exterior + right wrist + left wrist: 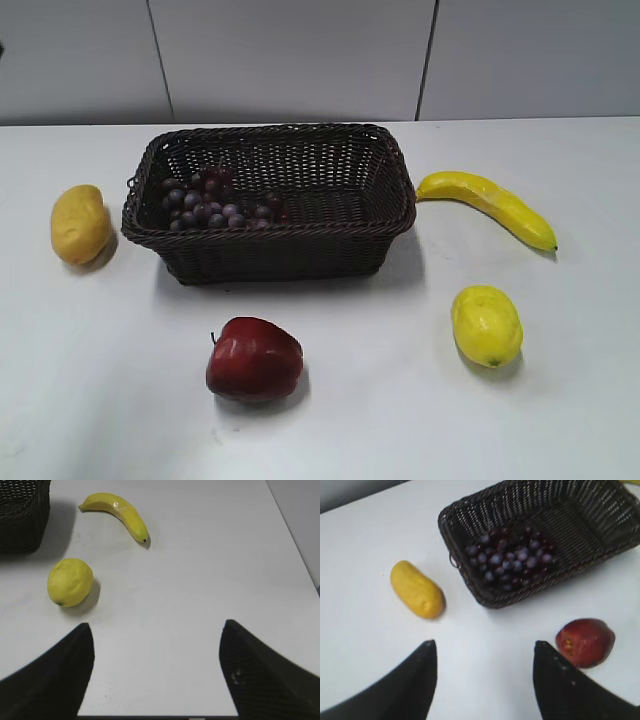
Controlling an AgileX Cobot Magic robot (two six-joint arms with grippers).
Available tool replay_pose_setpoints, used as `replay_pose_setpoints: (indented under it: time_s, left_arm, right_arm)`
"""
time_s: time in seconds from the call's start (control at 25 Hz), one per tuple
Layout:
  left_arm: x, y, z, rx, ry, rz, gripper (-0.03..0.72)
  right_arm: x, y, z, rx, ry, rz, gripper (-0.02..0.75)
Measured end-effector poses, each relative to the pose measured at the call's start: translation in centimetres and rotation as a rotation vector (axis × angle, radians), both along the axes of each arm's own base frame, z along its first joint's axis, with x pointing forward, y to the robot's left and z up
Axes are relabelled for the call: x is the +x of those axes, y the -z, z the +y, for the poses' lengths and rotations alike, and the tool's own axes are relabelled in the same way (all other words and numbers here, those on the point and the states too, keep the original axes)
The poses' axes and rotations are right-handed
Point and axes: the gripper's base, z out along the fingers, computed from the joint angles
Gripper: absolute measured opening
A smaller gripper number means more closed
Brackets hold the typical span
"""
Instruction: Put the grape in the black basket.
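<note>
Neither arm shows in the exterior view. In the left wrist view, the left gripper (485, 680) hangs above the counter (485, 630) with its two dark fingers (410, 685) spread wide at 7 and 5 o'clock, nothing between them. In the right wrist view, the right gripper (157, 675) also hangs above the counter, fingers (260, 675) equally wide apart and empty.

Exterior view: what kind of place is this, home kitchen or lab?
Most likely a lab or test bench, not a kitchen: a bare white table against plain grey wall panels, with single fruit pieces spaced out around a wicker basket, like the apple and banana.
</note>
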Motion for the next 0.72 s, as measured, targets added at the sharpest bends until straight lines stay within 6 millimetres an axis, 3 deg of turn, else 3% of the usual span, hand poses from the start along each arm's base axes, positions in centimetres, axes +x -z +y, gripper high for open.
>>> replay_pose_setpoints:
  time_s: [0.12, 0.44, 0.72]
  left_arm:
    - [-1.5, 0.9, 0.9, 0.031, -0.016, 0.037, 0.577]
    - [-7.0, 6.2, 3.6, 0.065, -0.049, 0.141, 0.575]
    - [-11.7, 8.6, 5.8, 0.023, -0.05, 0.096, 0.585]
  right_arm:
    - [0.0, 0.0, 0.0, 0.0, 0.0, 0.0, 0.593]
    - [0.0, 0.0, 0.0, 0.0, 0.0, 0.0, 0.593]
    - [0.0, 0.0, 0.0, 0.0, 0.0, 0.0, 0.593]
